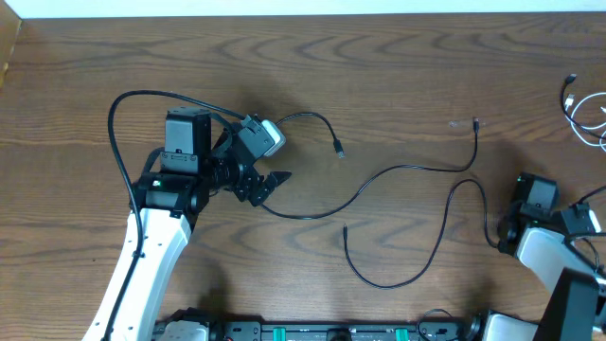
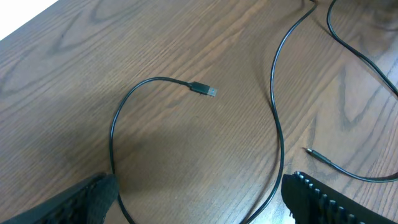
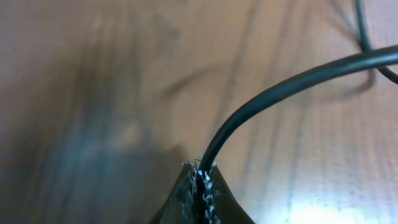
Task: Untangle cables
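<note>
Pinching a thin black cable (image 3: 280,90) between its fingers, the right claw (image 3: 200,186) is closed on it at the front right of the desk (image 1: 379,57). The left claw (image 2: 199,208) stands wide over a second black cable (image 2: 200,88) with a small plug end. Far right lies a white cable (image 1: 574,116), loosely looped.

Overhead camera looks straight down on the brown wood-grain table (image 1: 398,57). It takes in the whole worktop, with the arm bases at the near edge. Left wrist camera sits mid-height, tilted down and facing right, with the left gripper (image 2: 199,186) at its bottom corners. It shares with overhead the short black cable with a silver-tipped plug (image 2: 202,89). Right wrist camera is very close to the tabletop and blurred. The right gripper (image 3: 200,180) pinches the long curved black cable (image 3: 280,90), also visible far right in overhead.
</note>
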`<state>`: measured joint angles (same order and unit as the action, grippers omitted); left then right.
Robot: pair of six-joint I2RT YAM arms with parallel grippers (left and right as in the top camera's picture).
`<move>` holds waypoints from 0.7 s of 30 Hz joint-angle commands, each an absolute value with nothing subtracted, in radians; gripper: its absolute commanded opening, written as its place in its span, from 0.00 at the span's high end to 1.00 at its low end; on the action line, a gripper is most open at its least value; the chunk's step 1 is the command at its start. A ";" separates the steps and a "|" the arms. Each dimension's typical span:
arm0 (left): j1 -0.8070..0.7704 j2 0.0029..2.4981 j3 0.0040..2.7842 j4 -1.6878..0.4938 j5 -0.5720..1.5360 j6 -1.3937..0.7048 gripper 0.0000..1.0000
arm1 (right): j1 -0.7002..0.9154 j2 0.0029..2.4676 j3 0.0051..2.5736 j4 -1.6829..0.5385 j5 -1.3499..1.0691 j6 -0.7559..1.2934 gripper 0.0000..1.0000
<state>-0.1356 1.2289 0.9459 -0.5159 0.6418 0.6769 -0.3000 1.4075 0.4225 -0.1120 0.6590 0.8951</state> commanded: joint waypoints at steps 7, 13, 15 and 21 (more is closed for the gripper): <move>-0.137 1.228 0.958 -0.516 0.647 0.672 0.11 | -0.307 1.105 0.569 -0.108 0.197 0.628 0.99; -0.137 1.228 0.958 -0.516 0.647 0.672 0.11 | -0.311 0.965 0.698 -0.105 0.208 0.611 0.99; -0.137 1.228 0.958 -0.516 0.647 0.672 0.11 | -0.319 0.951 0.739 -0.102 0.241 0.612 0.99; -0.137 1.228 0.958 -0.516 0.647 0.672 0.11 | -0.390 0.958 0.817 -0.042 0.358 0.612 0.99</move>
<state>-0.1356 1.2289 0.9459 -0.5159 0.6415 0.6769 -0.3550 0.9550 0.7815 -0.0582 0.2874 0.6346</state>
